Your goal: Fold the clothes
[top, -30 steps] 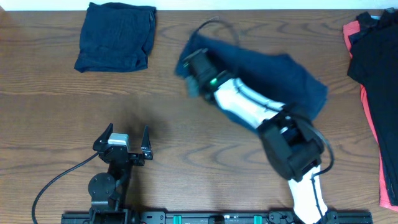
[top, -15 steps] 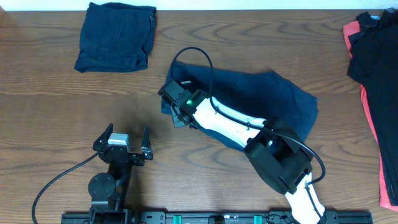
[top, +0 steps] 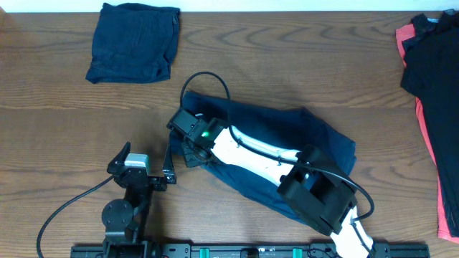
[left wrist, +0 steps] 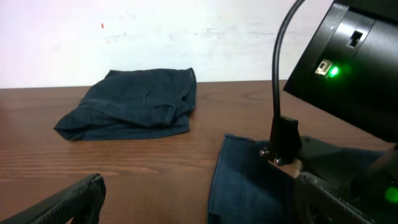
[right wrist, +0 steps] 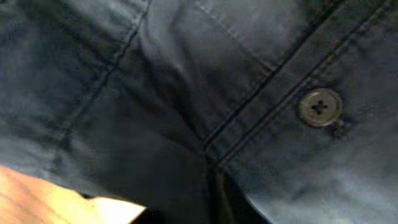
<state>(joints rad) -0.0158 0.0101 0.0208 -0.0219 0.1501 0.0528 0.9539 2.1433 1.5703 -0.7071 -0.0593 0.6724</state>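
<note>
Unfolded navy shorts (top: 294, 136) lie spread across the middle of the table, partly under my right arm. My right gripper (top: 188, 140) sits at their left end, slightly open on the cloth; its wrist view is filled with navy fabric, seams and a button (right wrist: 319, 107), and the fingers are hidden. A folded navy bundle (top: 134, 41) lies at the back left and also shows in the left wrist view (left wrist: 134, 102). My left gripper (top: 141, 162) is open and empty near the front edge, just left of the shorts' edge (left wrist: 249, 180).
A pile of black and red-pink clothes (top: 430, 72) lies at the right edge. My right arm's black wrist with a green light (left wrist: 348, 62) and its cable loom close to the left gripper's right side.
My right gripper has swept from the back middle toward the front left, dragging the shorts with it. The left arm has not moved.
</note>
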